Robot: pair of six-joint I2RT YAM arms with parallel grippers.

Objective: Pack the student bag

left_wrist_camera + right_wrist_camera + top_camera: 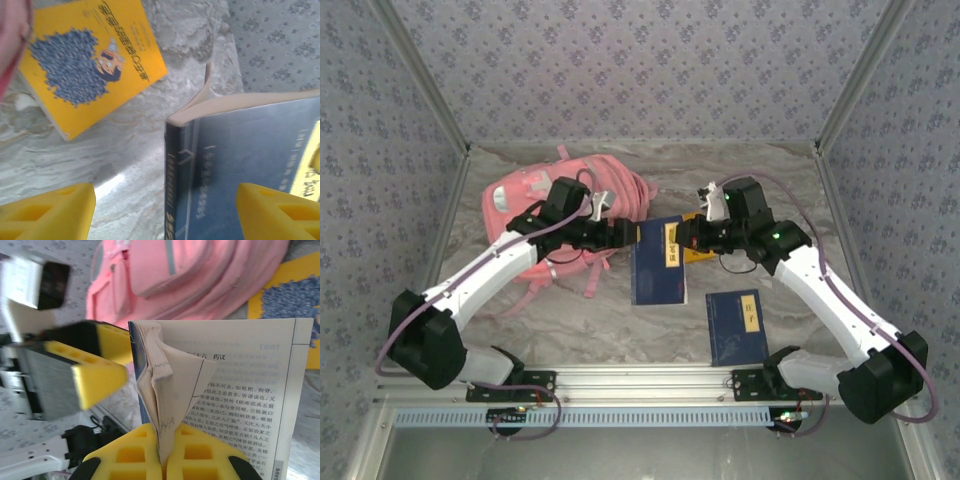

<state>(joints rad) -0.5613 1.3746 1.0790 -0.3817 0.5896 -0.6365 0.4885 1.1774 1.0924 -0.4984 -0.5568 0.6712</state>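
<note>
Packing looks barely begun: the pink student bag [620,180] lies rear left on the counter [620,330], three books [737,325] outside it, the right claw [164,450] pinching a dark blue book's [658,270] pages, the left claw [165,210] open alongside.

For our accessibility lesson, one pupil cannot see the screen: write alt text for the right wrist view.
The right pincer pinches a few crumpled pages of an open book, printed text showing. The left pincer is open beside its blue cover, with the pink backpack behind.
</note>
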